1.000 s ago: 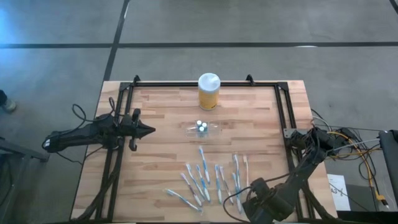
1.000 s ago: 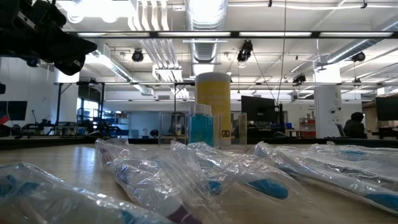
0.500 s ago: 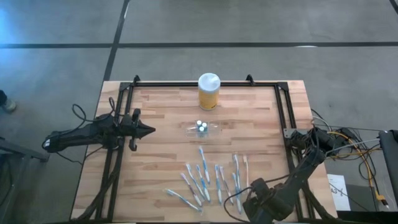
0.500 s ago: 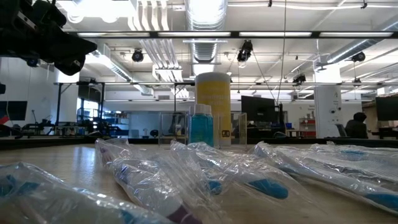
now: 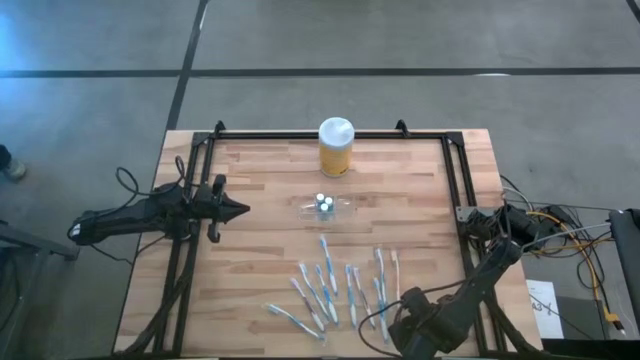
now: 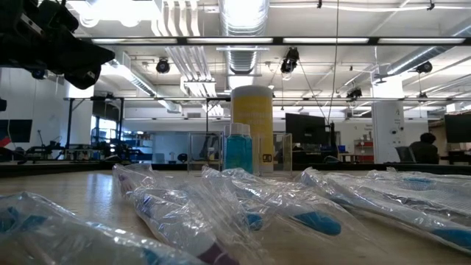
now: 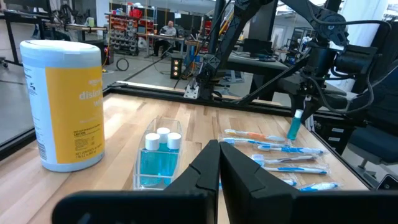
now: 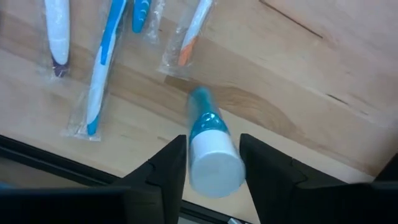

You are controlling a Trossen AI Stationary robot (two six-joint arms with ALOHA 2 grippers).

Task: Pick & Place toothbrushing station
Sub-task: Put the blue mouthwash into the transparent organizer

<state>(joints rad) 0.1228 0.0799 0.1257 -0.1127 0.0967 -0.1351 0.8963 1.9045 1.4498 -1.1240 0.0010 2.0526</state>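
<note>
The right hand (image 8: 210, 163) is closing its fingers around a small white-capped blue tube (image 8: 208, 146), standing on the tabletop beside the toothbrushes (image 8: 99, 74). The clear holder (image 5: 326, 208) is sitting well beyond that hand on the wooden tabletop (image 5: 260, 250). The left hand (image 5: 238, 210) is waiting closed and empty near the holder, pointing toward it.

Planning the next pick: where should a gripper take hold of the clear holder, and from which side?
Probably from above, fingers across its two long walls. The holder lies flat and is narrow that way; its bottles stand at the end nearer the left gripper, so clamp the emptier far end.
</note>
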